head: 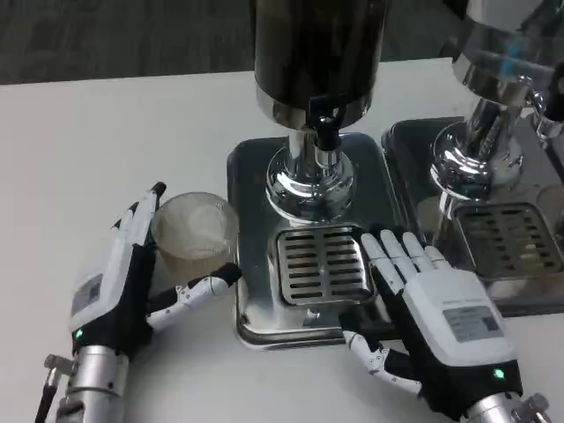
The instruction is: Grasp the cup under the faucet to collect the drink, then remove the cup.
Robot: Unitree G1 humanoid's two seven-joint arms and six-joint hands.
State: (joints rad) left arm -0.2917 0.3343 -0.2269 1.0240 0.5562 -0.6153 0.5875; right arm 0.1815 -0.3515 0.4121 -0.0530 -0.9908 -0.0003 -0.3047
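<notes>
While your left hand (132, 273) is around the cup (196, 231), fingers run up its left side and the thumb hooks under its near right edge; whether that's a grip yet, or how firm, I can't tell. Cup is clear plastic, upright on the tabletop (88, 150), just left of the drip tray (251, 308), not under the faucet (324, 132) yet.

Right hand (432, 304) lies flat and spread, holding nothing, fingertips on the right edge of the grate (324, 263).

Step in hand: grasp unconfirmed, transfer pending. Next move, by my read: be sure the cup is gripped, lift it over the tray's raised left rim, carry it right onto the grate, centre it below the spout.

Room: the grate sits near of the dispenser's chrome base (310, 189); don't clip that base. Your right fingers crowd the grate's right side, so pull them back first. A second dispenser (493, 132) stands far right. Open tabletop lies left and far left for the exit.
</notes>
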